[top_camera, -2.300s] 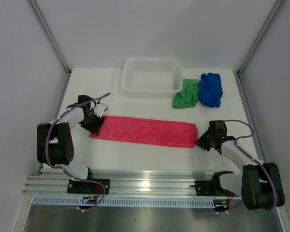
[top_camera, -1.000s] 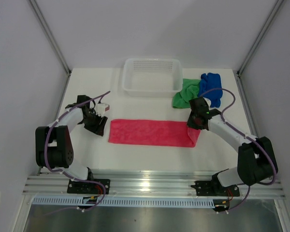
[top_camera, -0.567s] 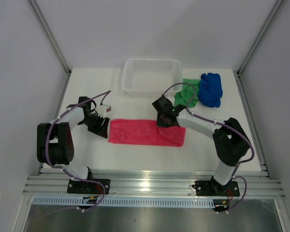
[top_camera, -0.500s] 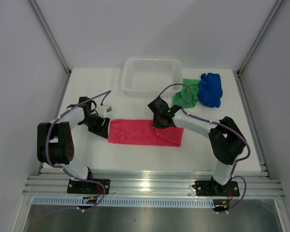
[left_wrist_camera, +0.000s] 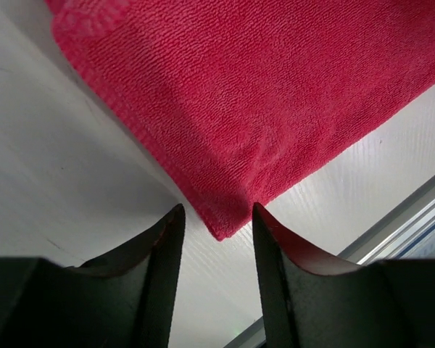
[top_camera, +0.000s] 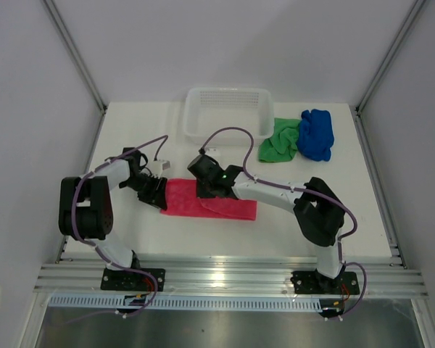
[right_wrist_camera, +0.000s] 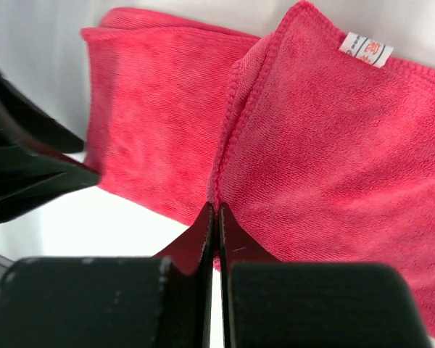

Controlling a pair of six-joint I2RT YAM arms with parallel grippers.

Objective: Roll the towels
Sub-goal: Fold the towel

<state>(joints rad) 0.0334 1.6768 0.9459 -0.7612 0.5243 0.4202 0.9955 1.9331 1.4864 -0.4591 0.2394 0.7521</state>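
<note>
The pink towel (top_camera: 228,206) lies on the table, its right end doubled back over itself toward the left. My right gripper (top_camera: 207,185) is shut on that folded-over hem (right_wrist_camera: 228,138), and a white tag (right_wrist_camera: 366,49) shows near the hem. My left gripper (top_camera: 156,194) is at the towel's left end. It is open, and the towel's corner (left_wrist_camera: 228,226) lies just between its fingertips (left_wrist_camera: 168,243), which do not touch it. The green towel (top_camera: 278,141) and the blue towel (top_camera: 317,134) lie crumpled at the back right.
A white mesh basket (top_camera: 228,131) stands at the back centre, just behind the right arm's cable. The left gripper's dark fingers (right_wrist_camera: 22,174) appear at the left edge of the right wrist view. A metal rail (top_camera: 232,279) runs along the near edge.
My right gripper has carried the pink towel's right end leftward over the towel, making it much shorter. The left gripper's jaws have narrowed a little at the left corner.
</note>
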